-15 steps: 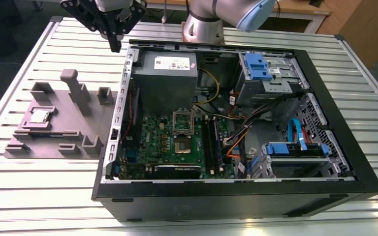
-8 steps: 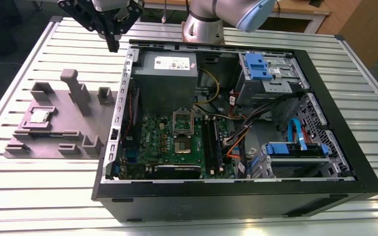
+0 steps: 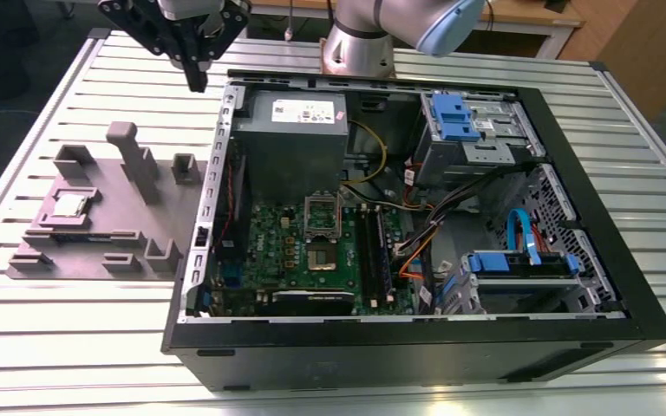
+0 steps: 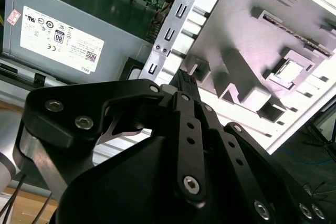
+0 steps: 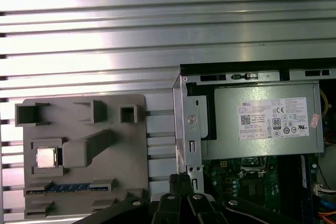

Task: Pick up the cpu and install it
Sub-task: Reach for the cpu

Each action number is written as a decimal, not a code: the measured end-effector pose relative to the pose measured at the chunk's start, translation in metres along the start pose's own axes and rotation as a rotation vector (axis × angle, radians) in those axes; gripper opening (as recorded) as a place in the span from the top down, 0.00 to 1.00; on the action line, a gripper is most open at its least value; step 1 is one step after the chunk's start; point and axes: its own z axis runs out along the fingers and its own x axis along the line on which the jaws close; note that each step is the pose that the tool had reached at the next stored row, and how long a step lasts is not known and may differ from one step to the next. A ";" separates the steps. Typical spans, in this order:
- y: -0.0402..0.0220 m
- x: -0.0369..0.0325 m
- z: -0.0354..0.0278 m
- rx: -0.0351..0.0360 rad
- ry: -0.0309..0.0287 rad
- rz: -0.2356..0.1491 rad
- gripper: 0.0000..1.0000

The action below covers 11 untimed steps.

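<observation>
The cpu [image 3: 73,204] is a small silver square lying flat in a pocket of the grey holder block [image 3: 101,251], on the slatted table at the exterior view's left. Both wrist views show it too, the cpu [image 5: 46,157] bright in its pocket and the cpu [image 4: 290,70] seen at a slant. My gripper [image 3: 198,82] hangs high above the table's far side, between the holder and the open computer case [image 3: 426,347]. It is well clear of the cpu, and its black fingers [image 4: 184,85] are shut together on nothing. The motherboard socket [image 3: 323,217] lies inside the case.
The case holds a grey power supply [image 3: 292,121], blue drive brackets [image 3: 454,117] and loose cables [image 3: 426,234]. The holder block has upright posts [image 3: 136,165] and several slots. My arm's base [image 3: 356,43] stands behind the case. Bare slatted table [image 3: 32,347] lies in front of the holder.
</observation>
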 end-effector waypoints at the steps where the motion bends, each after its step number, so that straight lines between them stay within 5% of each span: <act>1: 0.0000 0.0003 0.0000 0.0000 0.0000 0.000 0.90; 11: -0.0002 0.0026 0.0000 0.0000 0.0000 0.000 0.90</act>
